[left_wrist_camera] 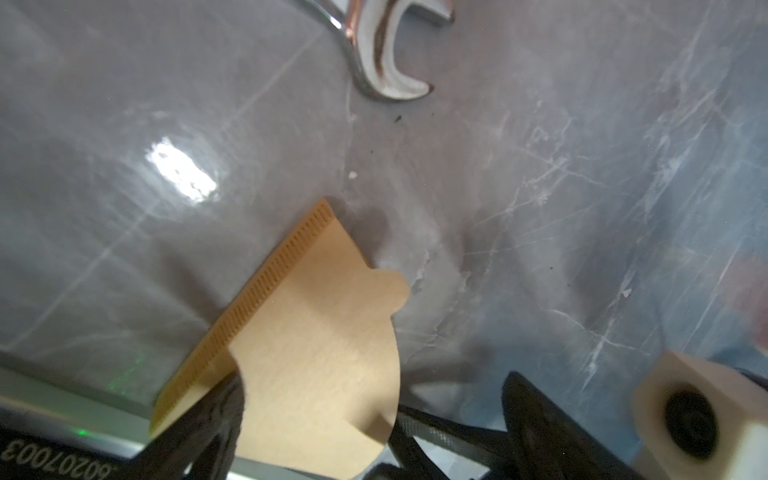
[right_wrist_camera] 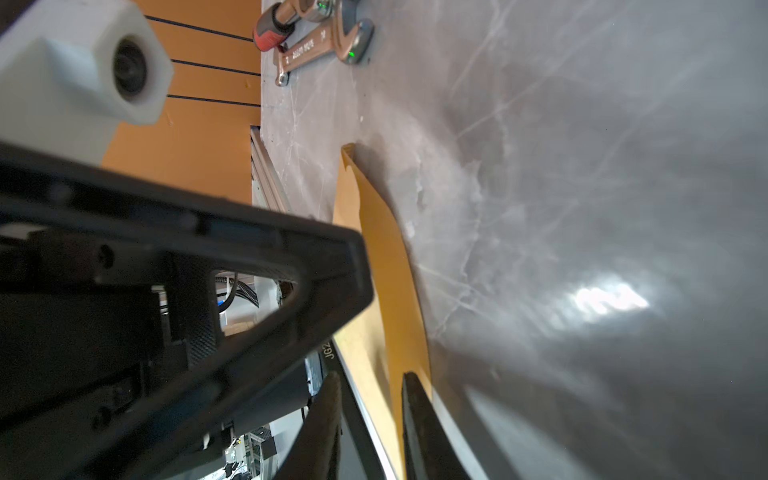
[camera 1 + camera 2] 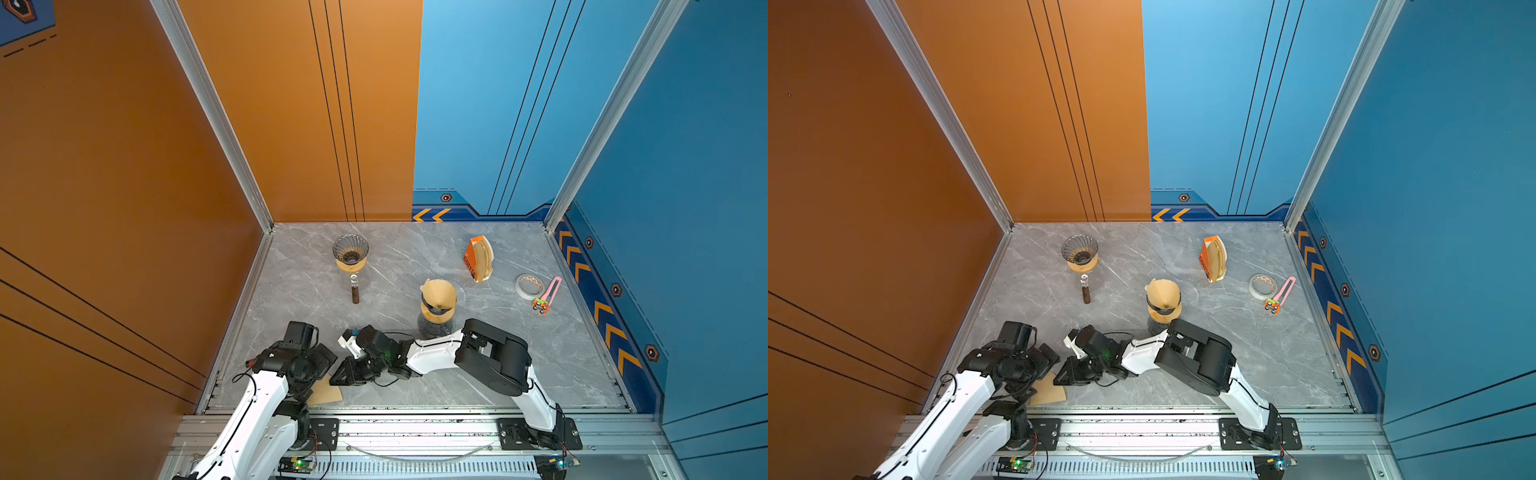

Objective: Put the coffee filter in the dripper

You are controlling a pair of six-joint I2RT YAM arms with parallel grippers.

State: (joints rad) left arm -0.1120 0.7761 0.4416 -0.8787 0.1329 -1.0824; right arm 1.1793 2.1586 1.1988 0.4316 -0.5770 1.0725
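At the near left edge the coffee filter [image 1: 316,332] is found under the widely spread left gripper [image 1: 374,380]. Its rim is straddled by the close-set jaws of the right gripper [image 2: 371,378]; a pinch cannot be confirmed. The empty dripper [image 3: 350,249] is seen far left, beyond both.

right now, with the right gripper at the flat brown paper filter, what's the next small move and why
Probably close the right gripper on the flat brown paper filter: in the right wrist view its edge sits between the two fingers, which stand apart, so nothing looks pinched yet.
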